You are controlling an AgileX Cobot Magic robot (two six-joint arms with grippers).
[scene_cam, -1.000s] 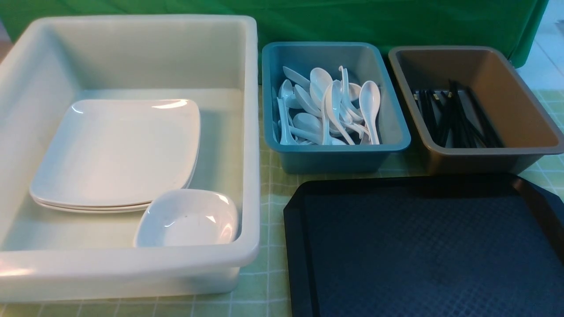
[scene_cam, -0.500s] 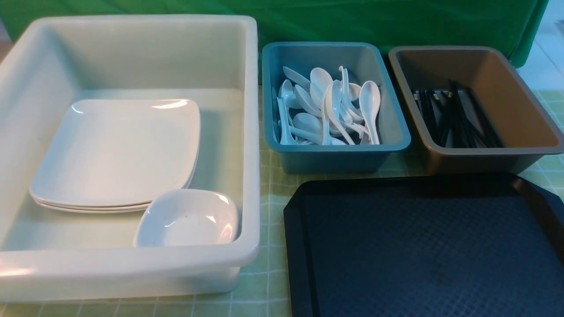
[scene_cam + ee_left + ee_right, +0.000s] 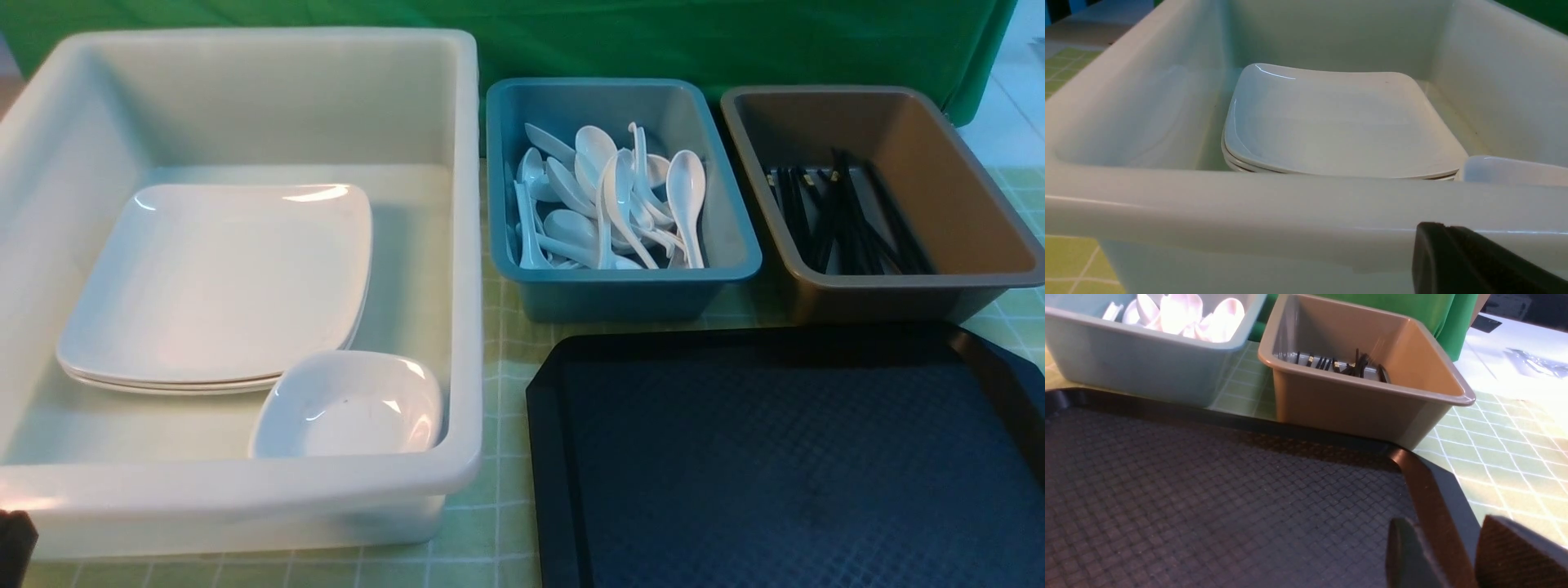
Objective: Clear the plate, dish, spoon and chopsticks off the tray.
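Note:
The black tray (image 3: 784, 457) lies bare at the front right, with nothing on its textured surface (image 3: 1208, 498). Three stacked plates (image 3: 212, 278) and a small deep dish (image 3: 347, 404) rest inside the white tub (image 3: 245, 482). Several spoons (image 3: 612, 204) fill the teal bin, and the chopsticks (image 3: 841, 220) lie in the brown bin. My left gripper (image 3: 1431, 226) is shut and empty, just outside the tub's near wall (image 3: 1249, 204). My right gripper (image 3: 1447, 535) is open, and the tray's right rim shows in the gap between its fingers.
The teal bin (image 3: 620, 294) and the brown bin (image 3: 963, 212) stand side by side behind the tray. A green checked cloth covers the table, with a green curtain behind. A dark tip of the left arm (image 3: 15, 543) shows at the front left corner.
A dark tip of the left arm has come into the front view at the bottom left corner. Nothing else has moved.

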